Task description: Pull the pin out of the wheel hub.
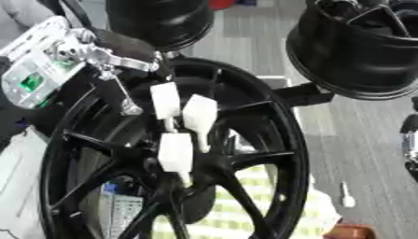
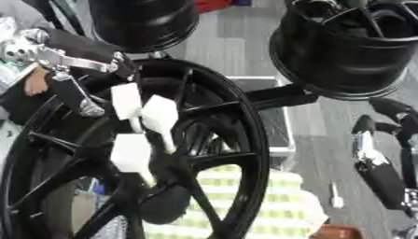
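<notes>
The left hand [image 1: 176, 126] entered from the upper left, a silver bracket at its wrist; its dark and silver fingers [image 1: 166, 99] pointed down over the upper left of the wheel hub [image 1: 269, 140], open and holding nothing. The wheel hub was a glossy black spoked rim lying face up, filling the lower left and centre of both views, with slim spokes radiating from a rounded boss. Only the left eye view showed the green patch on the left hand's silver housing at the far left. Behind the spokes lay a yellow-and-white checked cloth [image 1: 245, 219]. A second black rim [image 2: 351, 51], deep-barrelled and smooth, hung at the upper right. Both views showed the right hand [image 2: 377, 163], black with silver parts, at the right edge; whether its fingers were curled could not be told. No writing was legible.
</notes>
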Tool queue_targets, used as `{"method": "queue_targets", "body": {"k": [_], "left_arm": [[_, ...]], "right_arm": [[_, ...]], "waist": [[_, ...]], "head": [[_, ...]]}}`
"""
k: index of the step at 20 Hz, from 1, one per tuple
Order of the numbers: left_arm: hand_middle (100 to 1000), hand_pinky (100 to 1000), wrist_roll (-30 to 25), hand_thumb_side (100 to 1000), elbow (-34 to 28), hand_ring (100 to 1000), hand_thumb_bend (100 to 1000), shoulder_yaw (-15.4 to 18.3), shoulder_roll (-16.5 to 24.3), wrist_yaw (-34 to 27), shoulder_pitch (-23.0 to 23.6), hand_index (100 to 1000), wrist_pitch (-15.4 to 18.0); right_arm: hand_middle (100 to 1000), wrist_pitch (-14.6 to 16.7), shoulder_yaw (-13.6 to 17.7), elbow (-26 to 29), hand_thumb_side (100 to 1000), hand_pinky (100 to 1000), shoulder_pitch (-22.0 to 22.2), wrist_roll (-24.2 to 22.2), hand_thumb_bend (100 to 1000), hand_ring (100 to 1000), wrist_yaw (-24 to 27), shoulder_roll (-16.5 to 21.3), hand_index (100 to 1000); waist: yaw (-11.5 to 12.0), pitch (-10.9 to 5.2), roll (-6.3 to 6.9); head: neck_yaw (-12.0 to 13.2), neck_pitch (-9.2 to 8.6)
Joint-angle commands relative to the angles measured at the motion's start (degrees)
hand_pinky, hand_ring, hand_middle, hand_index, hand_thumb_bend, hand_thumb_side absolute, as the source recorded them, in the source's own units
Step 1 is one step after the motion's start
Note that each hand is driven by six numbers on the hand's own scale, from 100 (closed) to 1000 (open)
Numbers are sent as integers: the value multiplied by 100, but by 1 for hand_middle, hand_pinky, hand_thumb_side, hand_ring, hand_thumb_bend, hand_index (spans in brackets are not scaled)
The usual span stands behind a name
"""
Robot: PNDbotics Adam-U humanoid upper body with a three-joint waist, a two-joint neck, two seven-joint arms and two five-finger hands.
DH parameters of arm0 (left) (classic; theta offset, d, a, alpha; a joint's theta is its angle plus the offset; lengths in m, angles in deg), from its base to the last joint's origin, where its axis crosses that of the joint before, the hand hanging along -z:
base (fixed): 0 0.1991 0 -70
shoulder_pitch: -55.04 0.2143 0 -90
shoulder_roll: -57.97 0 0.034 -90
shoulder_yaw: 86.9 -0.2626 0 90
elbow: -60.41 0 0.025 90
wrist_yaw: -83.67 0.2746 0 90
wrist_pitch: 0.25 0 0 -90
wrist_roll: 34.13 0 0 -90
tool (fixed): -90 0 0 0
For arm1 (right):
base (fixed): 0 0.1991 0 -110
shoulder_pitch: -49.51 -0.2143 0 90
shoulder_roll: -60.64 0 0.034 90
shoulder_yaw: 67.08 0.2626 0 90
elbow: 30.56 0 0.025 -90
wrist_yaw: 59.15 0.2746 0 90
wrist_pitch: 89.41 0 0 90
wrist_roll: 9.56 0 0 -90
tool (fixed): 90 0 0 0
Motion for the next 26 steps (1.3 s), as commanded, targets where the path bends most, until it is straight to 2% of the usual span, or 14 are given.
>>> {"method": "queue_targets", "body": {"k": [1,3,5,7,10,19,23,25,26], "left_arm": [[649,785,-400,100,-160,722,125,11,104,-154,-101,740,355],[616,778,-400,100,-185,698,124,9,112,-214,-97,712,320],[622,779,-400,100,-206,700,138,5,117,-246,-101,718,299],[705,801,-400,100,-199,750,227,15,106,-212,-128,795,263],[781,830,-400,129,-174,814,332,37,91,-10,-177,851,271],[812,842,-400,221,-188,835,436,149,68,101,-266,886,396],[798,836,-400,368,-173,829,443,163,57,87,-291,887,318],[774,829,-400,524,-148,819,439,162,44,46,-303,883,210],[771,828,-400,552,-143,818,448,158,40,19,-308,882,150]], "right_arm": [[799,-9,35,103,688,734,-37,26,100,856,33,46,817],[799,-16,36,103,689,734,-31,28,100,856,39,35,817],[799,-27,36,103,690,734,-21,33,100,856,49,20,817],[799,-27,32,103,690,733,-13,35,100,856,55,7,817],[799,-20,28,103,689,734,-3,35,100,856,58,-1,817],[799,-4,37,103,688,734,6,6,100,857,73,0,817],[800,-4,44,103,687,734,12,-5,100,857,81,-5,817],[800,-7,46,103,686,734,15,-6,100,858,88,-13,817],[800,-9,49,103,686,734,18,-4,100,858,90,-19,817]], "waist": [[-1,-102,4],[-3,-103,4],[-4,-104,4],[-2,-106,4],[3,-113,5],[9,-170,10],[12,-194,15],[15,-207,19],[17,-213,20]], "head": [[19,-45],[17,-43],[17,-37],[17,-32],[10,-15],[-1,-14],[-7,-2],[-10,9],[-11,11]]}}
